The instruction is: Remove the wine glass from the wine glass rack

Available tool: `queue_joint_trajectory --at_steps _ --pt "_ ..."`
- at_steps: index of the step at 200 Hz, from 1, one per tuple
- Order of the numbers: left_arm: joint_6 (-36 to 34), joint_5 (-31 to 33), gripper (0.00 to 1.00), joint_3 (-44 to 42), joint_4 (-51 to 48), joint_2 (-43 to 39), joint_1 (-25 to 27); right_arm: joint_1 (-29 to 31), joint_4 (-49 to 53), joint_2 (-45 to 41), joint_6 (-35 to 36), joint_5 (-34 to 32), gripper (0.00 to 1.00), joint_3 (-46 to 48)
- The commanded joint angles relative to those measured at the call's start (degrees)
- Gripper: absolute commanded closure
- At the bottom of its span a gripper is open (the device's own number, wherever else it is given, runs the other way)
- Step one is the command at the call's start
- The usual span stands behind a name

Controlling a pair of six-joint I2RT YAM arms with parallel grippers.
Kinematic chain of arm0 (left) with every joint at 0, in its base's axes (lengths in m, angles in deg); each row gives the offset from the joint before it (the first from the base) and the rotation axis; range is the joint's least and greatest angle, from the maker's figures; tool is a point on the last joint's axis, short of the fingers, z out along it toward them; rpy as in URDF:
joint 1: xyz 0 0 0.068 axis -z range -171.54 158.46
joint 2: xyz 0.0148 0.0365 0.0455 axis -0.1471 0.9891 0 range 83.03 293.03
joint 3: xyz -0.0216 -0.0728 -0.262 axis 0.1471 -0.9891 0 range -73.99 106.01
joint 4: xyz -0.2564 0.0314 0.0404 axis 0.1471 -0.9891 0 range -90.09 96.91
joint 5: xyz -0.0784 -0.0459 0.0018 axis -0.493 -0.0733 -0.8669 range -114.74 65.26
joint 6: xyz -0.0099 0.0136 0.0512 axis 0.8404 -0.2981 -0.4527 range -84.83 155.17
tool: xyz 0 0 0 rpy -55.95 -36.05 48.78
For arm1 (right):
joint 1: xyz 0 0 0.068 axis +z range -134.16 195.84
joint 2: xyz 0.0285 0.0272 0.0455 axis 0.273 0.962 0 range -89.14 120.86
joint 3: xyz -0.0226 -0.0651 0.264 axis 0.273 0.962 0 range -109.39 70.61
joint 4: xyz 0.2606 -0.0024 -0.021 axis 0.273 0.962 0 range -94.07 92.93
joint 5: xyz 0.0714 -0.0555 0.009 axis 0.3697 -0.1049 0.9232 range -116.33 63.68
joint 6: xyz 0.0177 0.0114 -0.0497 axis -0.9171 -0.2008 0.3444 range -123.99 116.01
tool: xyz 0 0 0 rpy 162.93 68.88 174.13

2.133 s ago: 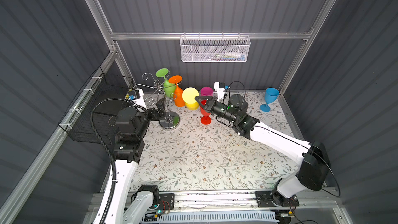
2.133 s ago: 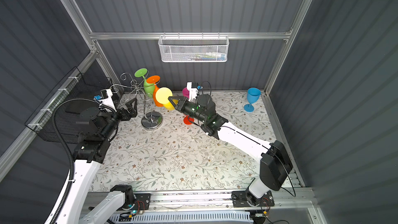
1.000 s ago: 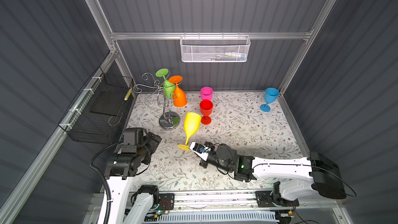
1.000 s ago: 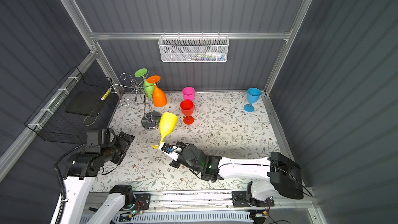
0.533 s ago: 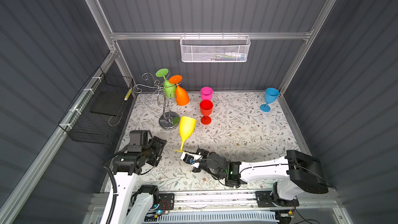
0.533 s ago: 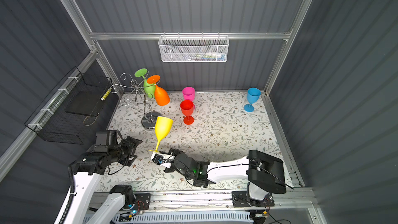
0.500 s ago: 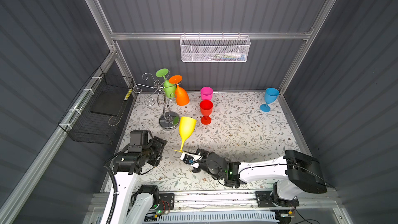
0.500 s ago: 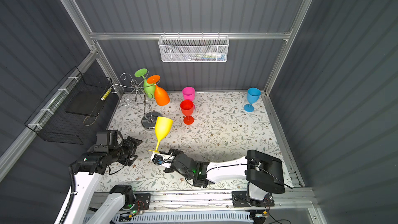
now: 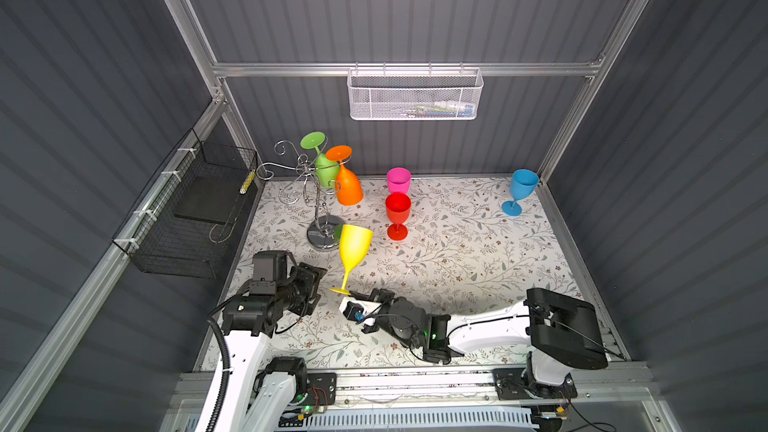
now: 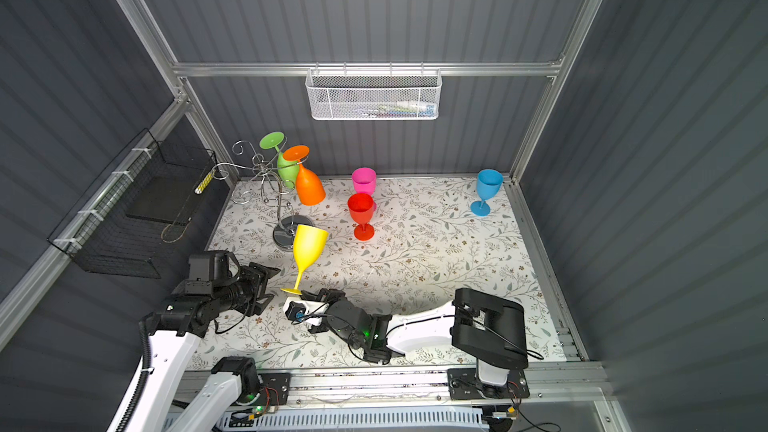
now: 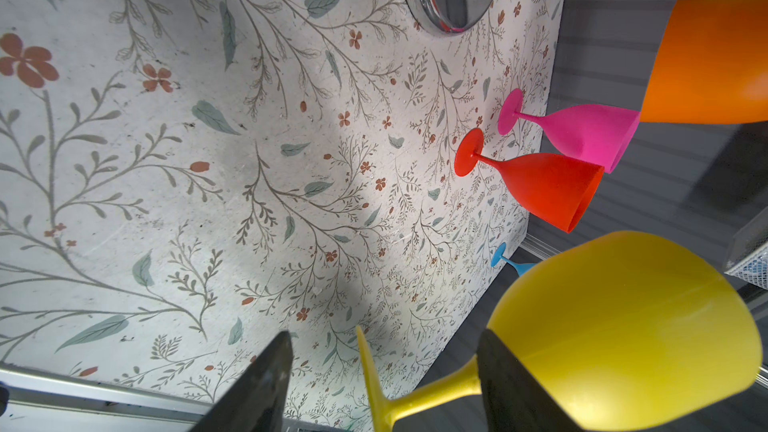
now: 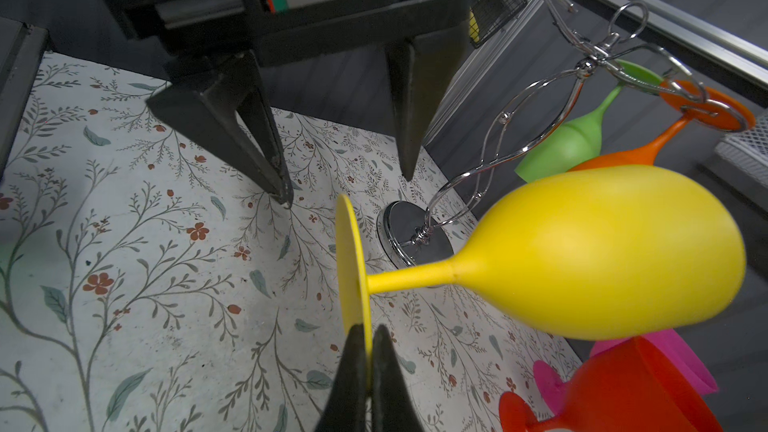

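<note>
Pinching the rim of the round foot of the yellow plastic wine glass, the right gripper is clenched on it from the lower right, low and left of centre in both top views. The glass is off the chrome wire wine glass rack, just below its mirror base in frame and apart from it. Long axis runs foot down, bowl up, leaning slightly toward upper right; can't tell if the foot touches the floral table mat. The left gripper sits just left of the stem, jaws spread, gripping nothing; the right wrist view shows its fingertips beyond the foot, not touching. Right arm is the nearer one and carries the glass; the next move is likely handing it to the left gripper.
</note>
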Motion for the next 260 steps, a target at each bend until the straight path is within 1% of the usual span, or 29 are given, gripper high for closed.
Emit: queue_joint_trajectory --at_steps 1,39,76,101,140,172,197,236,260 --pt "1.28 -0.89 0.3 -1.39 0.75 -0.81 0.64 0.29 -2.2 0.51 0.75 -0.98 1.0 -2.32" --pt "2.39 -0.92 0.32 -3.83 3.55 -0.85 2.05 0.29 -1.44 2.04 0.7 -0.82 1.0 -3.7" --pt "3.71 0.07 0.35 -5.36 5.98 -0.27 5.01 0.32 -0.72 3.38 0.21 -0.82 1.0 -4.93" --pt "3.97 0.19 0.37 -5.77 6.38 -0.42 5.33 0.33 -0.46 4.22 0.58 -0.52 1.0 -5.59" --pt "4.87 0.84 0.41 -6.32 6.3 -1.9 5.43 0.27 -0.63 6.04 0.85 -0.31 1.0 -6.35" --pt "5.34 0.72 0.5 -7.13 7.28 -1.68 5.42 0.33 -1.04 6.62 1.64 -0.48 1.0 -6.18" --pt "6.09 0.9 0.59 -7.68 7.68 -2.02 5.42 0.34 -1.34 6.78 2.13 -0.69 1.0 -6.0" --pt "6.03 1.33 0.67 -7.39 7.35 -1.68 5.42 0.33 -1.42 7.15 2.46 -0.53 1.0 -6.26" --pt "5.92 1.94 0.74 -7.37 6.87 -1.87 5.44 0.29 -1.16 7.29 2.52 -0.39 1.0 -6.4"
